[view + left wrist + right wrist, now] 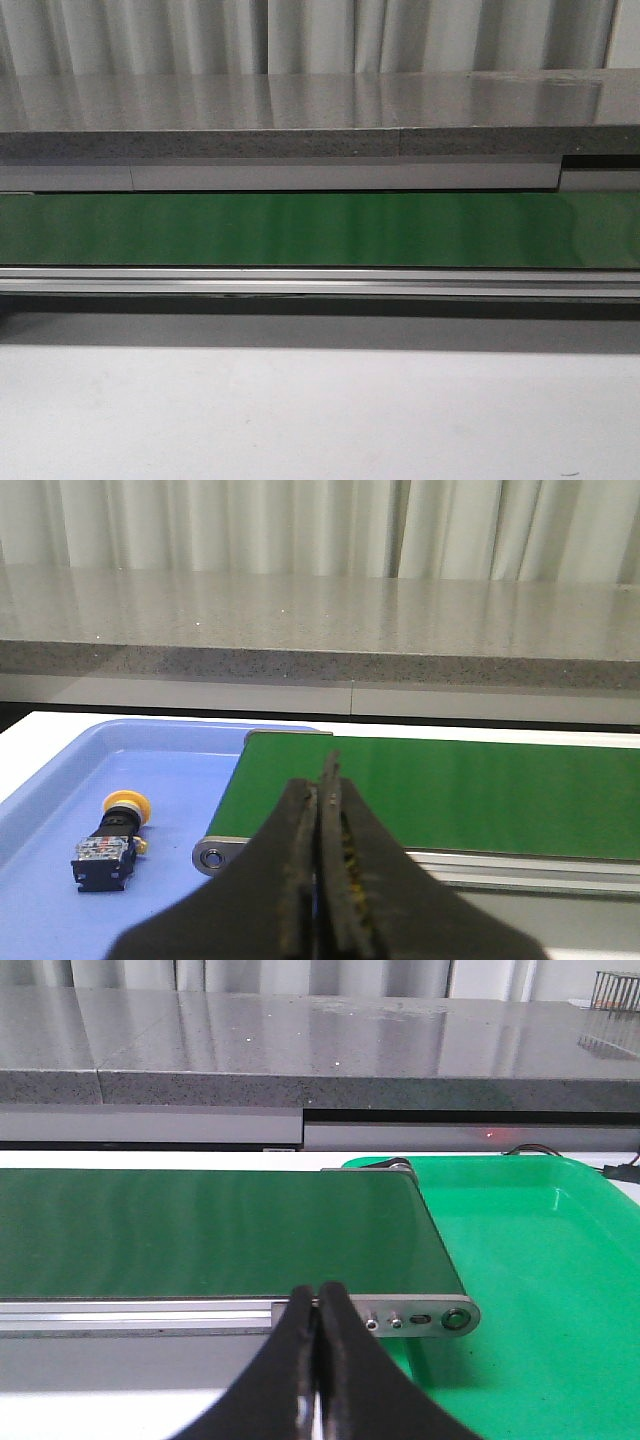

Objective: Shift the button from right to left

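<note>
The button [112, 838] already lies on its side in the blue tray [190, 760], ahead of and to one side of the left gripper [320, 865], well apart from it. That tray sits at the belt's left end, so I judge the move done or nearly so, with nothing visibly left to carry. The left claw's 2 fingers are pressed together with no gap and nothing between them.

The button has a round yellow-orange mushroom cap on a boxy black body with small coloured marks, and it is far narrower than the belt. The blue tray looks like smooth moulded plastic with a raised, rounded rim.

Beyond both claws runs the green belt [320, 230], matte and flat, edged by a ribbed aluminium rail [320, 282] and ending in a metal roller [211, 858] just beside the left claw. Behind it stands a speckled grey stone-like counter [300, 110], glossy on top.

The right gripper [318, 1360] is likewise closed tight on nothing. Beside it the green tray [540, 1290], shiny plastic, holds no button that I can see.
</note>
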